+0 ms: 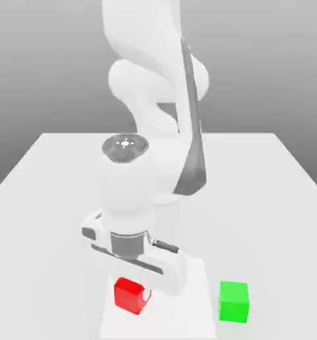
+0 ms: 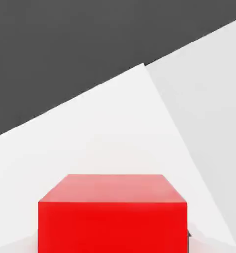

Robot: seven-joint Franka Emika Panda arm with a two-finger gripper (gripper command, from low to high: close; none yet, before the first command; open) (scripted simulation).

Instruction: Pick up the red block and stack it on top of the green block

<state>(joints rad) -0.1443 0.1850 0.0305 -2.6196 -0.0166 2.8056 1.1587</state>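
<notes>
The red block point(image 1: 132, 295) is a small bright cube near the table's front edge, directly under my gripper point(image 1: 137, 267). The hand sits low over the block and covers its upper back part. In the hand view the red block point(image 2: 113, 215) looms close, with its top face and one side face showing. The green block point(image 1: 234, 301) stands alone on the table, toward the exterior view's right of the red one, about two and a half blocks away. Nothing rests on top of it.
The white table point(image 1: 48, 219) spreads wide around both blocks. The arm's white base and links point(image 1: 157, 99) rise behind the hand at the table's middle back. In the hand view the table edge point(image 2: 75, 106) meets dark ground beyond.
</notes>
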